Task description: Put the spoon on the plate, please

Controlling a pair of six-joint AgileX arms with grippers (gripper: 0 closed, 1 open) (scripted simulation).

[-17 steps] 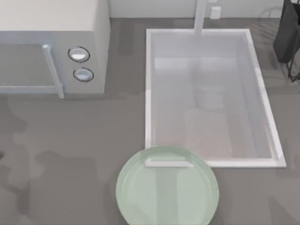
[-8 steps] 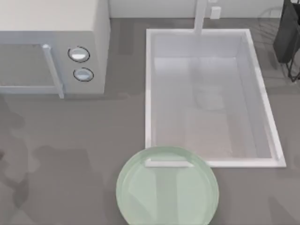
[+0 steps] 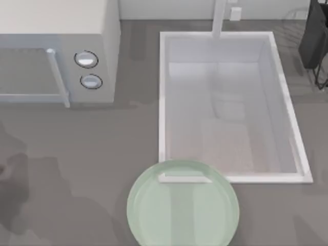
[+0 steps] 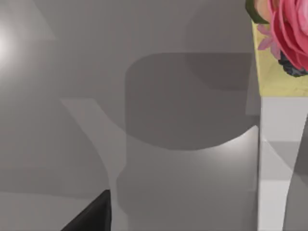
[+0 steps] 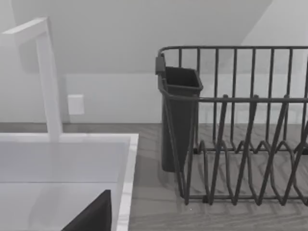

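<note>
Plate (image 3: 182, 210) sits on the surface just in front of the sink (image 3: 163, 102). I can't locate the spoon, and can't tell either arm's finger state. Risk: reaching blind, hitting the dish rack (image 5: 240, 130).

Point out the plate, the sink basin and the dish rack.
plate (image 3: 154, 215): top view, bare green surface left of centre.
sink basin (image 3: 162, 102): top view, its left white rim.
dish rack (image 5: 234, 99): right wrist view, its dark horizontal wire rail.

Microwave (image 3: 56, 51) top-left, sink (image 3: 163, 102) w/ faucet (image 3: 219, 18) centre, dish rack (image 5: 240, 130) far right.
</note>
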